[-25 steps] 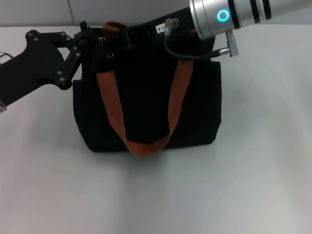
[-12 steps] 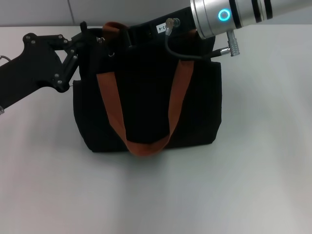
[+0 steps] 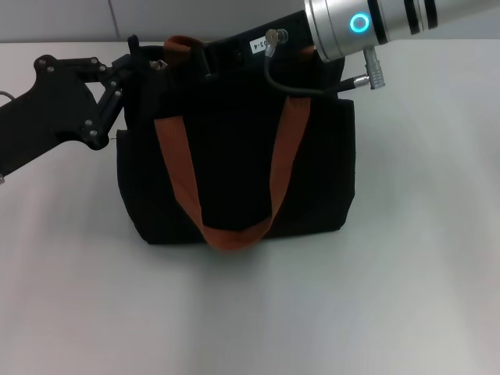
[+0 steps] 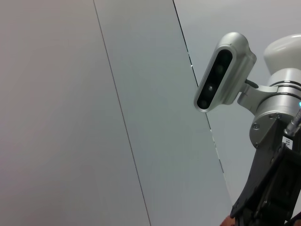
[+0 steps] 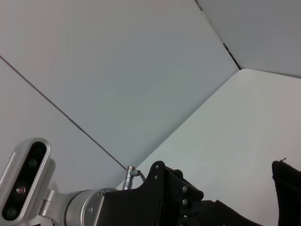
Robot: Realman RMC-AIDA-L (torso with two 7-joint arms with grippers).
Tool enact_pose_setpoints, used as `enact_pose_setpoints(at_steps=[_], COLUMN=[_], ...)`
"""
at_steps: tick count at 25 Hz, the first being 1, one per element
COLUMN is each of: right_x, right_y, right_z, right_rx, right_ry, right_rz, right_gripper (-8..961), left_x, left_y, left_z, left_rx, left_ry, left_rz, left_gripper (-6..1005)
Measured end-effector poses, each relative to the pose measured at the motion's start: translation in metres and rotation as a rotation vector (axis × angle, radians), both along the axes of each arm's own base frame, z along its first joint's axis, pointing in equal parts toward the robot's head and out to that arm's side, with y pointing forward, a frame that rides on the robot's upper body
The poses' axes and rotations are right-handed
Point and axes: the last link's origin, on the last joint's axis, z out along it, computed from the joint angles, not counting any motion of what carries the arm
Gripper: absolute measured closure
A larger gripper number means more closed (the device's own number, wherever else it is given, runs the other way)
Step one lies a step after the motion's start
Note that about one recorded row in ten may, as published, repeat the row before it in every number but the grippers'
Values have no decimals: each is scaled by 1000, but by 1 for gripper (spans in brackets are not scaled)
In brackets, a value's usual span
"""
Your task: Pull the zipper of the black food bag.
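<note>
Black food bag stands upright on the white surface, seen only in the head view apart from a dark fabric corner at the edge of the right wrist view and a bit of orange-brown strap at the bottom edge of the left wrist view. Two orange-brown straps: front strap hangs down the bag's face in a loop, second strap peeks up at the top edge.

Left end effector comes in from the bag's left side and sits against its upper left corner, touching the top edge; fingers merge with the black fabric, so cannot tell how far apart they are or whether they hold anything. Right end effector reaches over the top edge from the silver arm; its tips are lost against the bag, grip cannot be told.

Zipper is not distinguishable in any view; a small metallic glint shows just beside the left end effector, on the bag's top edge, but cannot tell if that is the pull tab.

Wrist views show mostly grey wall panels. Left wrist view shows the right arm's silver camera housing; right wrist view shows the left arm's black linkage and its camera housing.
</note>
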Motion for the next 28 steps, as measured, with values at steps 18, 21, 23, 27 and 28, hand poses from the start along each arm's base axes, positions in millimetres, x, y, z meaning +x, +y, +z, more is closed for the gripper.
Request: enact_pose_setpoints(at_steps=[18, 21, 23, 27, 28], right_x=[-1, -2, -2, -2, -3], right_y=[1, 0, 0, 0, 0], right_z=[-1, -1, -2, -2, -3], right_rx=[8, 8, 8, 8, 8], right_ry=[-22, -22, -23, -23, -23], right_rz=[14, 15, 17, 17, 18], right_gripper=[895, 899, 901, 905, 906], left_x=[-2, -1, -1, -1, 0], left_y=[-5, -5, -4, -4, -4], left_z=[2, 2, 2, 2, 2], left_rx=[-10, -10, -7, -6, -7], left_ry=[2, 1, -1, -3, -3], left_rz=[-15, -16, -17, -16, -17], left_gripper=[952, 952, 952, 951, 951])
